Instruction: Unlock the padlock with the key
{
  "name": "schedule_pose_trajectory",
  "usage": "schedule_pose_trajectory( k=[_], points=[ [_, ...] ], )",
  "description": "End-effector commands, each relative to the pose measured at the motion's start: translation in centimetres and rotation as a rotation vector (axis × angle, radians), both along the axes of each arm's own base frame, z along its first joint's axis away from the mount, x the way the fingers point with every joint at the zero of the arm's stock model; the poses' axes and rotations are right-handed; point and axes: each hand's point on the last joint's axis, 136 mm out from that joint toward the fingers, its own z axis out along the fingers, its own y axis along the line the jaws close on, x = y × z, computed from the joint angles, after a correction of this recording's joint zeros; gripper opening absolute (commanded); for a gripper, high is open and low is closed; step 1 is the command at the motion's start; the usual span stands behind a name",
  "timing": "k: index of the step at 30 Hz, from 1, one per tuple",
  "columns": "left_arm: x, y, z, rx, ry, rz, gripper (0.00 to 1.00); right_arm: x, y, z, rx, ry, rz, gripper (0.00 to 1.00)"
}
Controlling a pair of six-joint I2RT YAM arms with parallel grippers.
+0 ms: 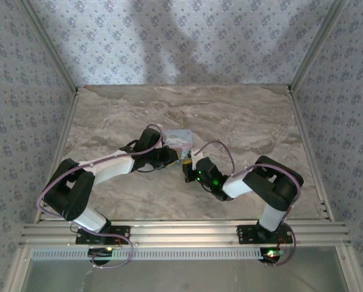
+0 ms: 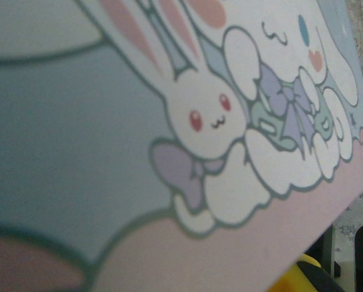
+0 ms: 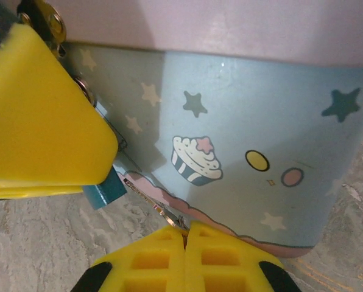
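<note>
item 1, my right gripper (image 3: 184, 236): yellow tips pressed together, pinching the key (image 3: 167, 213), a thin metal sliver that stuck out from between them and slanted up and left toward the padlock. from above, this gripper sat just in front of the tin, near the middle of the table.

item 2, the padlock (image 3: 106, 191): small teal-blue body, low at the left end of the tin's side wall as my right wrist camera saw it, just above the table. a yellow pad hid most of it and one corner poked out below. the key's tip lay just beside it. whether it had entered the lock, i could not tell.

item 3, my left gripper (image 1: 172, 156): reached in from the left to the tin's front. one of its yellow pads (image 3: 41, 115) covered the padlock. whether it pinched the padlock or merely lay against it, i could not tell.

item 4, the tin (image 1: 180, 137): pale blue, rectangular. the lid was printed with cartoon rabbits, the side wall with stars and a cupcake. a brass hasp (image 3: 47, 21) sat at the wall's upper left.

item 5, the table (image 1: 242, 115): marbled grey-brown top, with the tin resting on it.
</note>
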Motion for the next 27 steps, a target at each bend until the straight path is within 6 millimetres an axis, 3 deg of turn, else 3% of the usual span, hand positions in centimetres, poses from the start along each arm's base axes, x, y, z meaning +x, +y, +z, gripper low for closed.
schedule_pose_trajectory(
  k=[1, 11, 22, 27],
  points=[
    [0.4, -1.0, 0.8, -0.023, -0.032, -0.024, 0.14, 0.5, 0.8, 2.0, 0.068, -0.035, 0.006, 0.0],
    [0.3, -1.0, 0.3, -0.015, -0.024, -0.024, 0.13, 0.5, 1.6, 3.8, 0.128, -0.078, 0.034, 0.0],
    [0.5, -1.4, 1.2, -0.054, -0.031, -0.017, 0.13, 0.3, 1.3, 2.1, 0.111, -0.045, 0.03, 0.0],
    [0.5, -1.6, 2.0, -0.067, -0.023, -0.012, 0.14, 0.2, 0.5, 1.9, 0.181, -0.036, 0.029, 0.0]
  ],
)
